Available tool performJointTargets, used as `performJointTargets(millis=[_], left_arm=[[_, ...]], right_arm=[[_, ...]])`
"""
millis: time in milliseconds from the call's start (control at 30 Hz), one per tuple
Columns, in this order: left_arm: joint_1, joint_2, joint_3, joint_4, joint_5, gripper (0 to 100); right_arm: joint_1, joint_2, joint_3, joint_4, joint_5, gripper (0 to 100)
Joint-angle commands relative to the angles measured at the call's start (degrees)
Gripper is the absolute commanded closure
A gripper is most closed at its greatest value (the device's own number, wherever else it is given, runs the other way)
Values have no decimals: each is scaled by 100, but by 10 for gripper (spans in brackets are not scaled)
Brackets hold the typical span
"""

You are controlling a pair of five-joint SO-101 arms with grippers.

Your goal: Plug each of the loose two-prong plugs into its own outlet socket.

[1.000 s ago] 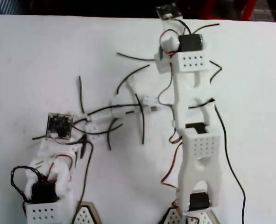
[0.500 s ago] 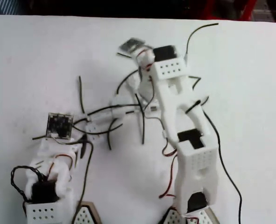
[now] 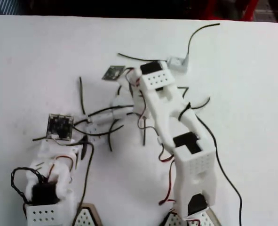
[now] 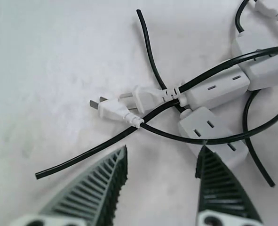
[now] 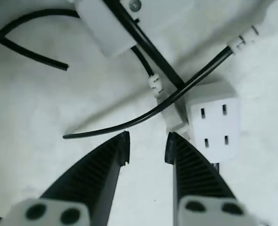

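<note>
Left pincer (image 4: 161, 162) wide open and empty, hovering low over the white worktop (image 4: 44, 56). Just ahead of its tips, two loose white two-prong plugs. Nearer plug (image 4: 111, 109) lying flat with prongs bare. Farther plug (image 4: 146, 94) close beside it, also unplugged. Black cable (image 4: 82, 153) running from the nearer plug past one fingertip. Close beside the same finger, an outlet socket (image 4: 213, 135), with a second socket (image 4: 213, 88) a little farther ahead.

Right pincer (image 5: 147, 143) parted by a narrow gap, gripping nothing, hanging close above the tangle of leads. Four-slot socket block (image 5: 214, 121) just beside one finger, slots facing up.

Judged as an early step: approach before the next grasp, with both plugs near the left pincer not yet seated. Next move likely calls for lowering the left pincer over the nearer plug, closing on its body rather than its prongs, then lining the prongs up with the slots of the closest socket. Possibly also steadying that socket with the right pincer. Care needed with the crossing leads, apt to drag neighbouring pieces.
</note>
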Motion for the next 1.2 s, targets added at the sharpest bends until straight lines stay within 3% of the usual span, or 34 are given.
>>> performJointTargets(millis=[0,267,933,1067,1167], left_arm=[[-13,-22,-35,-132,-44,757],[-13,-22,-35,-132,-44,758],[-13,-22,-35,-132,-44,758],[-13,-22,-35,-132,-44,758],[-13,-22,-35,-132,-44,758]], right_arm=[[-22,-374,185,-462,79,868],[119,-127,589,-1121,79,871],[154,593,343,-637,79,873],[-66,418,343,-409,79,975],[-101,207,378,-268,79,973]])
